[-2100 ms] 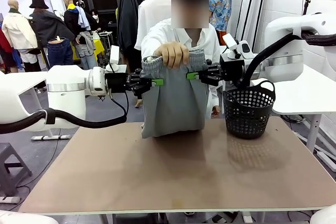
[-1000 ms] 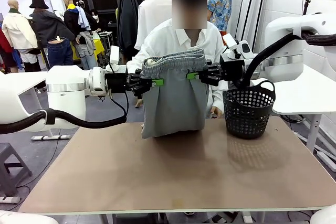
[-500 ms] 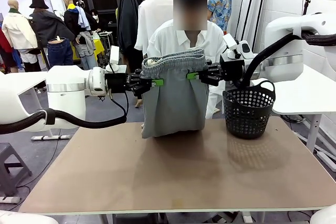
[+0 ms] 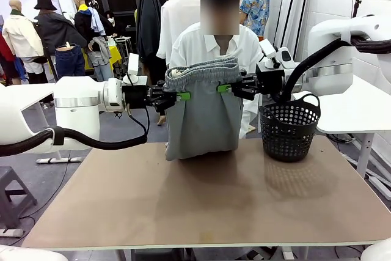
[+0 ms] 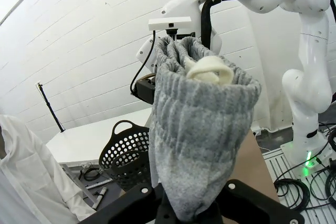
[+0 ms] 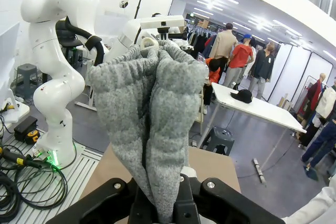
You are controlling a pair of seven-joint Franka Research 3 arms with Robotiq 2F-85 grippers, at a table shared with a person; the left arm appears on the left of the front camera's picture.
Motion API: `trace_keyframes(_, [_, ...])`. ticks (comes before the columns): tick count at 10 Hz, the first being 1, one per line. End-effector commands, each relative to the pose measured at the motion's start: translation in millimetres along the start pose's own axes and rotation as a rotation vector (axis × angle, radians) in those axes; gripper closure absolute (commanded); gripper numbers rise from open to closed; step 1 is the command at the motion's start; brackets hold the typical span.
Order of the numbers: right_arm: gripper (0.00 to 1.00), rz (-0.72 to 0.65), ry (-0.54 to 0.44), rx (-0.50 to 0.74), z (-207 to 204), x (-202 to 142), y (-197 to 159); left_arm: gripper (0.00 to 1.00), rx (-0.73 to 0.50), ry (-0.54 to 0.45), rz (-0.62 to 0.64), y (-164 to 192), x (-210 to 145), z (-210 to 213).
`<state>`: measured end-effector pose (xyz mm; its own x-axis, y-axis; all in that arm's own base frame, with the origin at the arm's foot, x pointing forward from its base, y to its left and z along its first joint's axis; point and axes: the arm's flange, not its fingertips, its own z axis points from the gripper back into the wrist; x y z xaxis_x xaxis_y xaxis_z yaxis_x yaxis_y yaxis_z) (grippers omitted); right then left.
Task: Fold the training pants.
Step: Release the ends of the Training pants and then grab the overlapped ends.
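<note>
The left arm (image 4: 79, 105) enters horizontally above the tabletop (image 4: 201, 206). The left jaws are clamped shut on the left edge of the gathered waistband of the training pants (image 4: 204, 120). In the left wrist view, the grey fabric (image 5: 199, 129) rises from between the closed jaws, and a white cord loop (image 5: 210, 71) lies in the waistband opening.

The training pants hang upright between the two arms, over the far half of the tabletop. The lower end rests on the surface. A person in a white shirt (image 4: 244, 44) stands directly behind them.

The right jaws are clamped shut on the right edge of the waistband. The right wrist view shows the fabric (image 6: 152, 108) pinched between them.

A black perforated basket (image 4: 288, 129) stands on the tabletop near the right side of the training pants, not touching them.
</note>
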<state>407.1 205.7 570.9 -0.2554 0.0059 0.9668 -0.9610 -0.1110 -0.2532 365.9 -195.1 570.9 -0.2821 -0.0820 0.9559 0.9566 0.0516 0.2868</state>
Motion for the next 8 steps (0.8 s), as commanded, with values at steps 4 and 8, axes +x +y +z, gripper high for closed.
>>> trace_keyframes(4, [1.0,0.007,0.002,0.0,-1.3,2.1,1.6,1.0,0.009,-0.02,0.003,-2.2,3.1,0.1])
trace_keyframes(8, [1.0,0.007,0.002,0.0,-1.3,2.1,1.6,1.0,0.009,-0.02,0.003,-2.2,3.1,0.1])
